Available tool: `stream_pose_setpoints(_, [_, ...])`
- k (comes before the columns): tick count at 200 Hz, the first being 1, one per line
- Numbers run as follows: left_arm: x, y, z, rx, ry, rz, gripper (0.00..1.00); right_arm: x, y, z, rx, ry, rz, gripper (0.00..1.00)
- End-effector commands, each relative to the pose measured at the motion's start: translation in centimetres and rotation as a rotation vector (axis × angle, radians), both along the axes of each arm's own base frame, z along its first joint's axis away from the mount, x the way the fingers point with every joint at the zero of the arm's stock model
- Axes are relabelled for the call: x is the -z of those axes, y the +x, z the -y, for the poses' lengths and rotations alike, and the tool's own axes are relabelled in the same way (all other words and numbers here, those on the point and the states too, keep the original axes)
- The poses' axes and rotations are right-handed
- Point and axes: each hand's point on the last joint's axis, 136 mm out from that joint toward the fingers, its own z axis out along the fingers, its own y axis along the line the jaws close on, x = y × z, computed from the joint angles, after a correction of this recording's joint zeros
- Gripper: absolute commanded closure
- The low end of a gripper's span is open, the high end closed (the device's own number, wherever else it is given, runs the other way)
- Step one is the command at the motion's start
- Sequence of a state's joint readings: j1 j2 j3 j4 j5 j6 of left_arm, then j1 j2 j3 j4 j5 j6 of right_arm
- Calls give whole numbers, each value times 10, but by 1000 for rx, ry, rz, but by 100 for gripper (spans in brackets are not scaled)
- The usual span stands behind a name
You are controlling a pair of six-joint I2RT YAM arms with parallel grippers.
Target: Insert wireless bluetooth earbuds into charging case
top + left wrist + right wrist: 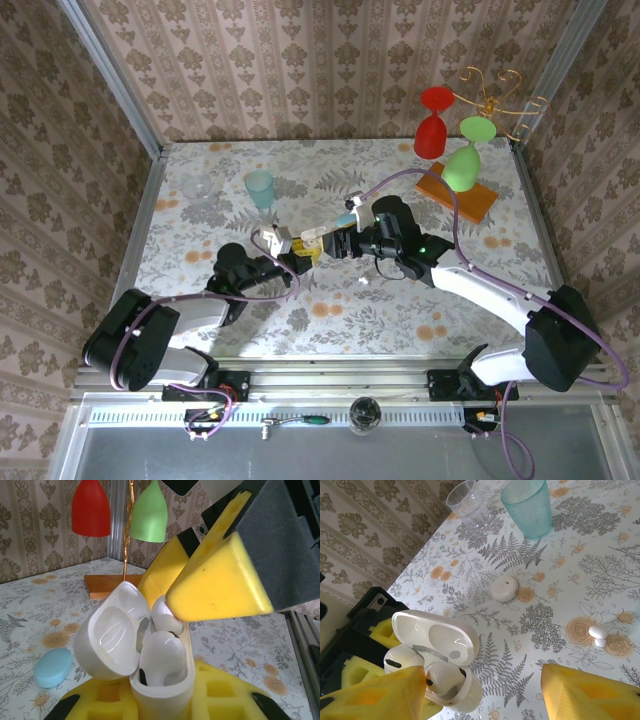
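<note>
The left gripper (161, 705) clamped the open charging case (107, 640), earbuds (161, 655) seated inside; the right gripper (482, 685) stood open beside it; seating looked done; the next move likely called for closing the case.

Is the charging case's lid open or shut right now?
Open. The charging case has its lid swung back, exposing two white earbuds inside.

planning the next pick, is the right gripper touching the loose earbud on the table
Apart. The right wrist view shows patterned table between the loose earbud and the right gripper's open fingers.
</note>
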State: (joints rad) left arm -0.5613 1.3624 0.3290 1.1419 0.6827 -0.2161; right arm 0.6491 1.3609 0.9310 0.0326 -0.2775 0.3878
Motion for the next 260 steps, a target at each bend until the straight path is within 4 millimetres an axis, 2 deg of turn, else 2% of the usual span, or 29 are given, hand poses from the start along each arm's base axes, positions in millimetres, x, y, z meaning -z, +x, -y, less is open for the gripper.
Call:
stream_pose_setpoints(1, [-13,-1,4,31,-21,54,100,-7,2,-3,-13,-15,19,35])
stream_pose_setpoints(26, [-8,0,2,18,-4,78,100,-22,-2,0,-19,20,62,31])
stream_pose_setpoints(55, [8,2,-1,5,55,141,100,-40,-4,3,-14,61,89,25])
stream_pose_setpoints(99, [20,3,-2,-7,134,278,100,-22,15,10,74,-90,-10,25])
stream_pose_setpoints(102, [20,3,-2,-7,136,287,100,-11,17,9,76,-118,-40,25])
stream_pose_setpoints(119, [21,1,-1,2,151,315,100,2,25,10,98,-192,-101,25])
stream_pose_setpoints(168, [23,1,-1,-2,159,297,100,32,19,4,41,-301,-251,26])
stream_pose_setpoints(226, [15,10,-7,-66,132,206,100,32,-12,10,-55,-290,-264,25])
stream_pose_setpoints(244, [13,7,-7,-55,126,196,100,24,-15,14,-57,-274,-236,26])
stream_pose_setpoints(260, [12,-6,-4,20,116,194,100,9,-16,14,-82,-235,-173,25])
